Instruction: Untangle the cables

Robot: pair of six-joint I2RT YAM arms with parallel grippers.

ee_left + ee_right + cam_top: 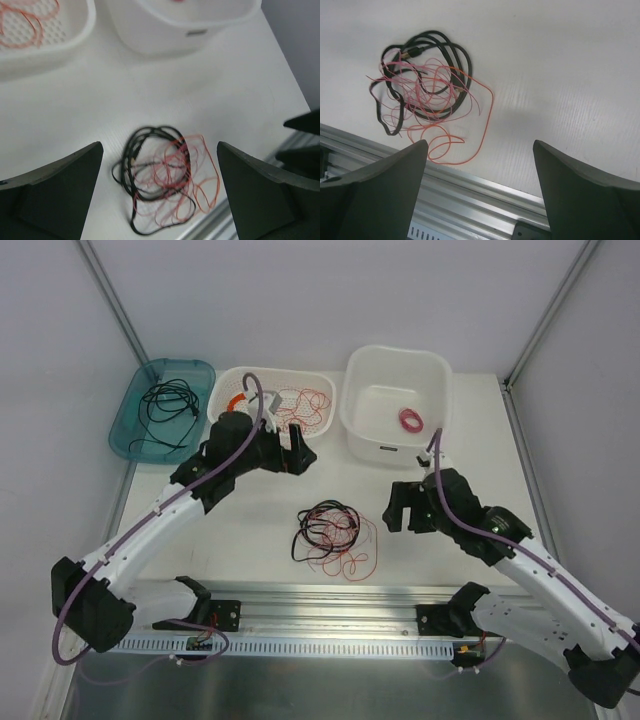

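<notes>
The cables [333,538] lie as a loose tangle of black, orange-red and pinkish wires on the white table near its front edge. They also show in the left wrist view [162,177] and in the right wrist view [422,90]. My left gripper [293,452] hangs open and empty above the table, behind and to the left of the tangle; its fingers [55,190] frame it from above. My right gripper [398,508] is open and empty, to the right of the tangle, apart from it.
A teal tray [130,430] holds a black cable at back left. A white perforated basket [320,380] holds orange and pink wires. A white tub [365,400] holds a small pink coil [411,420]. A metal rail [330,615] runs along the front edge.
</notes>
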